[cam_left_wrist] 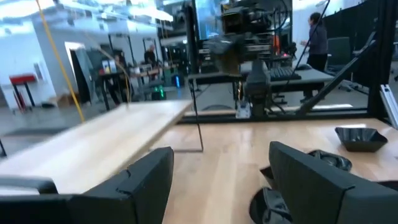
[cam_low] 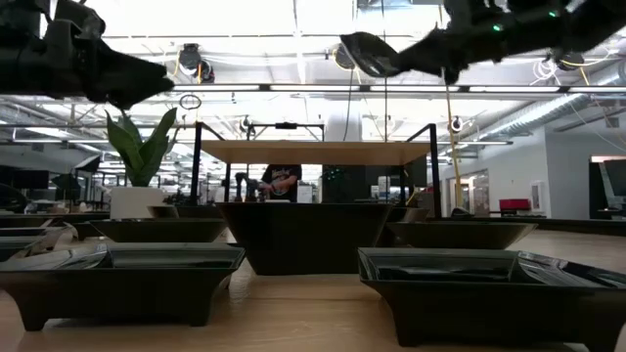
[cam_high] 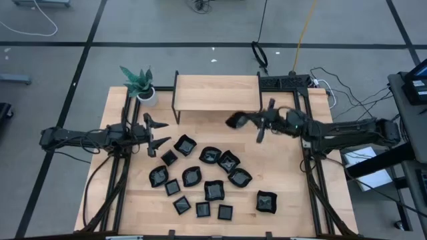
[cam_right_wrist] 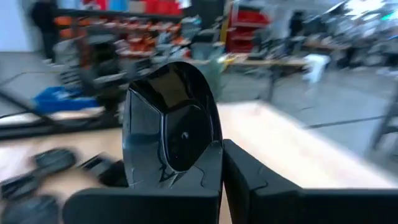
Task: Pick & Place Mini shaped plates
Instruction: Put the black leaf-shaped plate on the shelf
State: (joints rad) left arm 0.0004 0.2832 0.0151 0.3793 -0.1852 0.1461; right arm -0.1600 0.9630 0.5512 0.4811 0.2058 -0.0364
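Note:
Several mini shaped plates, small glossy black dishes, lie on the wooden table (cam_high: 287, 193), among them a wavy one (cam_high: 185, 145) and a square one (cam_high: 267, 201). My right gripper (cam_high: 247, 121) is shut on a rounded black plate (cam_right_wrist: 171, 134) high above the table, just in front of the wooden shelf's (cam_high: 217, 93) right end. In the low view this plate (cam_low: 370, 54) shows at the top, above the shelf's level. My left gripper (cam_high: 157, 133) hovers open at the table's left side, with nothing between its fingers (cam_left_wrist: 146, 186). My right gripper pinches the plate's rim (cam_right_wrist: 208, 152) between its two fingers. The fingers lie about level and point toward the table's left side. The plate stands on edge beyond the fingertips, its hollow face toward the wrist camera, lifted clear of the table and the shelf.
A potted green plant (cam_high: 140, 83) stands at the far left corner beside the shelf. The shelf's top (cam_low: 318, 152) is bare. Cables and a power strip (cam_high: 287, 81) lie behind the table's far right. People stand in the room beyond.

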